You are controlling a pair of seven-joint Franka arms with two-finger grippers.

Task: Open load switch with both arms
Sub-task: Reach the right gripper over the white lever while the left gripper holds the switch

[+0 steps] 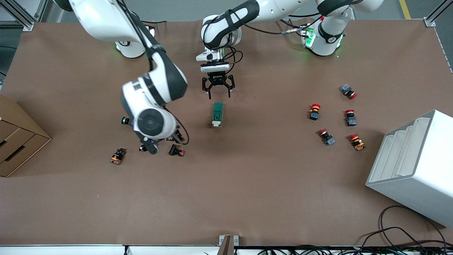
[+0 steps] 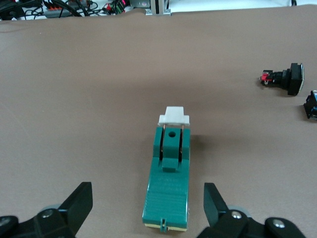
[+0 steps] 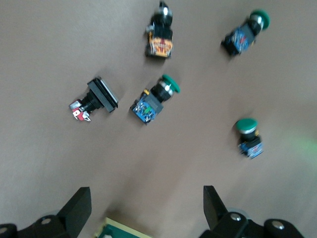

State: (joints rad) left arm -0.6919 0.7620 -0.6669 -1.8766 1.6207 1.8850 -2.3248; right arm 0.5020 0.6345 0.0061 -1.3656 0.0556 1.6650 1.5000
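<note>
The load switch (image 1: 217, 114) lies in the middle of the table, a dark green block with its white lever end (image 1: 216, 124) nearer the front camera. My left gripper (image 1: 218, 91) hangs open over the table just past its green end. In the left wrist view the switch body (image 2: 168, 193) sits between the spread fingers (image 2: 77, 206), untouched, with the white lever (image 2: 174, 116) away from the gripper. The right arm's hand (image 1: 152, 124) is over the green-capped buttons and covers its gripper in the front view. My right gripper (image 3: 146, 191) is open and empty, with a corner of the switch (image 3: 119, 230) low between its fingers.
Green-capped buttons (image 3: 153, 99), a black square button (image 1: 176, 150) and an orange-black one (image 1: 118, 156) lie under and around the right hand. Several red-capped buttons (image 1: 314, 111) lie toward the left arm's end, near a white rack (image 1: 414, 166). A cardboard box (image 1: 17, 138) stands at the right arm's end.
</note>
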